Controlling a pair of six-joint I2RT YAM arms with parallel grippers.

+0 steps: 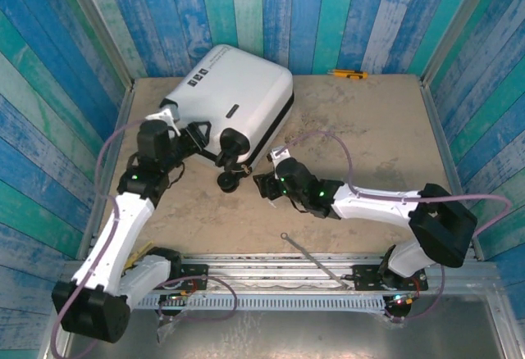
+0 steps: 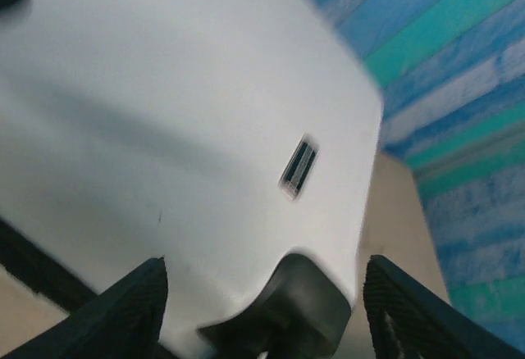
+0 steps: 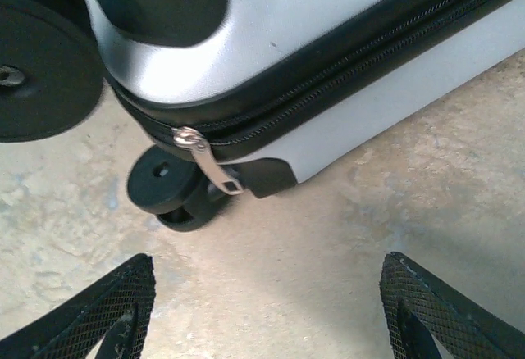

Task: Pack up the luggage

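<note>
The luggage (image 1: 234, 97), a white hard-shell suitcase, lies closed and flat at the back left of the table, its black wheels (image 1: 229, 180) pointing toward me. My left gripper (image 1: 195, 136) is open at its near left corner. In the left wrist view the white shell (image 2: 180, 129) and a black wheel housing (image 2: 299, 310) lie between the spread fingers (image 2: 123, 314), with a gap on each side. My right gripper (image 1: 267, 180) is open just to the right of the wheels. Bare table lies between its fingertips (image 3: 435, 310). A silver zipper pull (image 3: 209, 162) hangs from the shut black zip above a wheel (image 3: 168, 191).
A small yellow and black tool (image 1: 348, 74) lies against the back wall. A thin metal rod (image 1: 308, 254) rests on the table near the front rail (image 1: 279, 262). Blue plank walls close in the left, back and right sides.
</note>
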